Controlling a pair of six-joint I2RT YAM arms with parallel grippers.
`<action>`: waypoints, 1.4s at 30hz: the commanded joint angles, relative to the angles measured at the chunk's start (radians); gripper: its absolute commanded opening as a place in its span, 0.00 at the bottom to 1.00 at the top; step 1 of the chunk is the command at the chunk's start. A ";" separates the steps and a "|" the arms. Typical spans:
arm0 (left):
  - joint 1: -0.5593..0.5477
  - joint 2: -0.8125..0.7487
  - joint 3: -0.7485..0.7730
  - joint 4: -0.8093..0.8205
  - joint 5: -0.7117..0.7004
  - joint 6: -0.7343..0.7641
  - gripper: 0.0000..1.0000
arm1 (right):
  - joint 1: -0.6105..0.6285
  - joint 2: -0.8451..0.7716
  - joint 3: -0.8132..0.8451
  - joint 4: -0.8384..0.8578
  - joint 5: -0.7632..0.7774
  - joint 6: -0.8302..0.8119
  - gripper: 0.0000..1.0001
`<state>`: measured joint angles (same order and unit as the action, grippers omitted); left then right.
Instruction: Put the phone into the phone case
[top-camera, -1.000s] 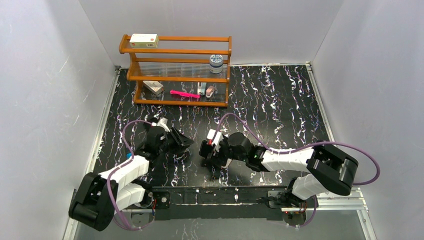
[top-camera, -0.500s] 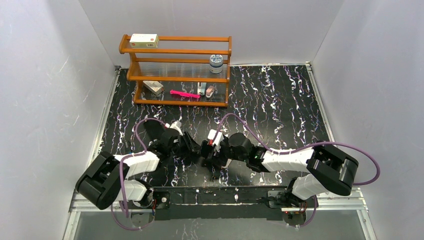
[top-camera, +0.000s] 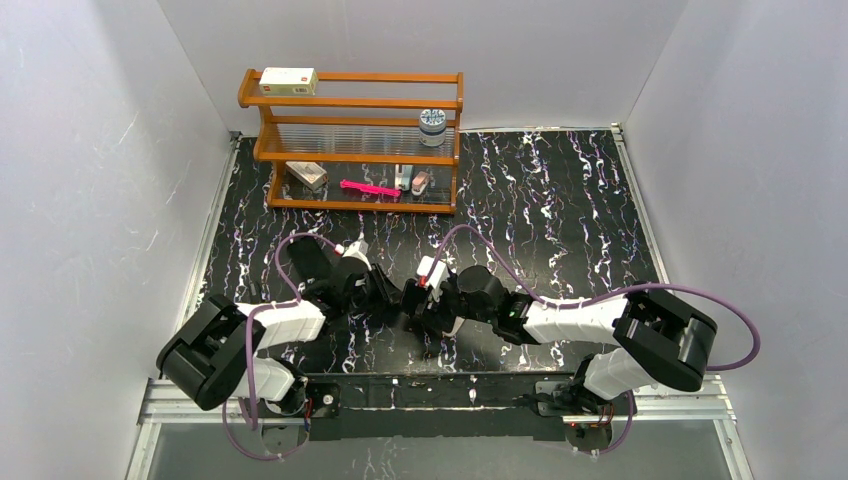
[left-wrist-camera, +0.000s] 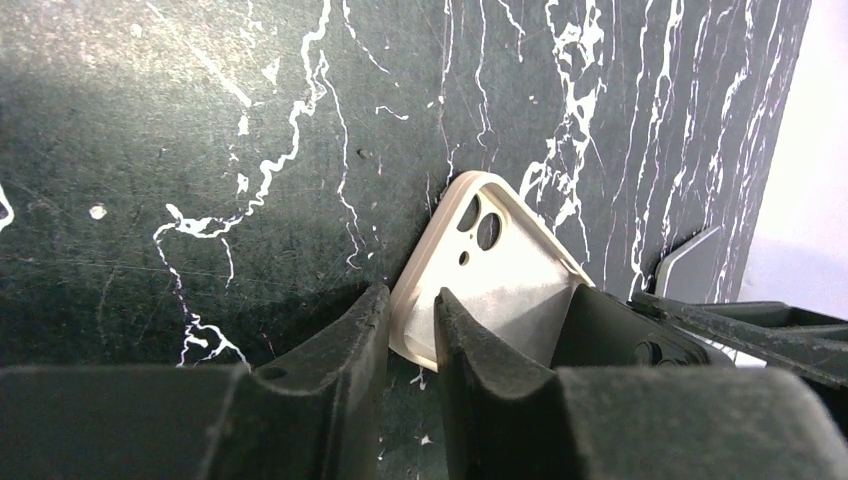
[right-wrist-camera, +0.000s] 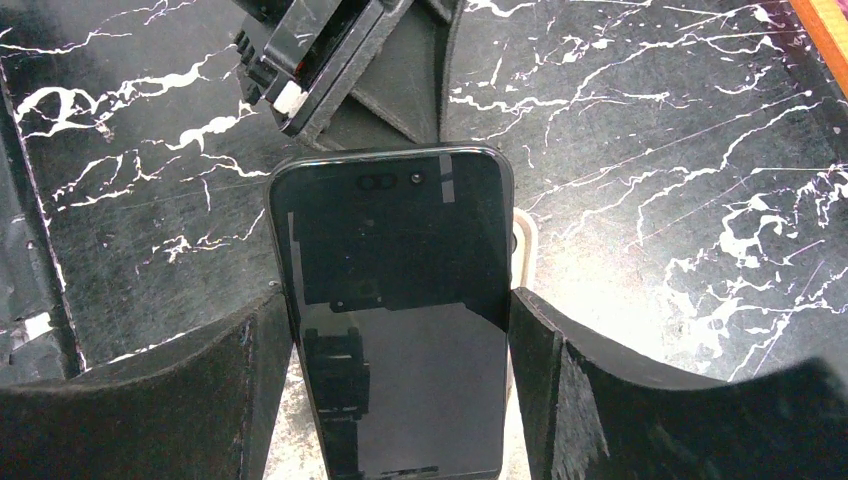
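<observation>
The phone (right-wrist-camera: 400, 300), dark glossy screen up, is clamped by its long sides between my right gripper's (right-wrist-camera: 400, 312) fingers, just above the mat. The phone case (left-wrist-camera: 500, 270) looks pale beige here, with camera cut-outs, and lies open side up on the mat; a strip of its rim (right-wrist-camera: 520, 262) shows beside the phone. My left gripper (left-wrist-camera: 410, 300) is closing on the case's near edge, one finger outside the rim, one inside. In the top view the left gripper (top-camera: 390, 295) and right gripper (top-camera: 420, 305) meet at the mat's middle front, hiding phone and case.
A wooden rack (top-camera: 350, 150) stands at the back left, holding a box (top-camera: 288, 80), a jar (top-camera: 432, 126) and a pink item (top-camera: 368, 188). White walls close in the black marbled mat (top-camera: 560, 210). The right arm's cable loops over the mat's middle.
My left arm has moved its gripper a little right and down to the case, beside the right gripper. The right arm and the phone have stayed still.
</observation>
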<state>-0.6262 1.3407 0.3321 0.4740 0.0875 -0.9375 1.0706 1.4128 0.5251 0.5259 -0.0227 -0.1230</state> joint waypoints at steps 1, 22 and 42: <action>-0.023 0.020 0.010 -0.098 -0.089 0.040 0.19 | -0.003 -0.025 0.008 0.061 0.017 0.019 0.43; -0.034 -0.024 0.010 -0.201 -0.159 0.046 0.00 | -0.004 0.117 0.146 -0.328 0.205 0.222 0.43; -0.035 -0.048 0.036 -0.220 -0.160 0.007 0.00 | 0.002 0.150 0.164 -0.422 0.223 0.354 0.67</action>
<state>-0.6651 1.2915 0.3595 0.3508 -0.0162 -0.9421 1.0683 1.5642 0.6865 0.2687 0.1947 0.1715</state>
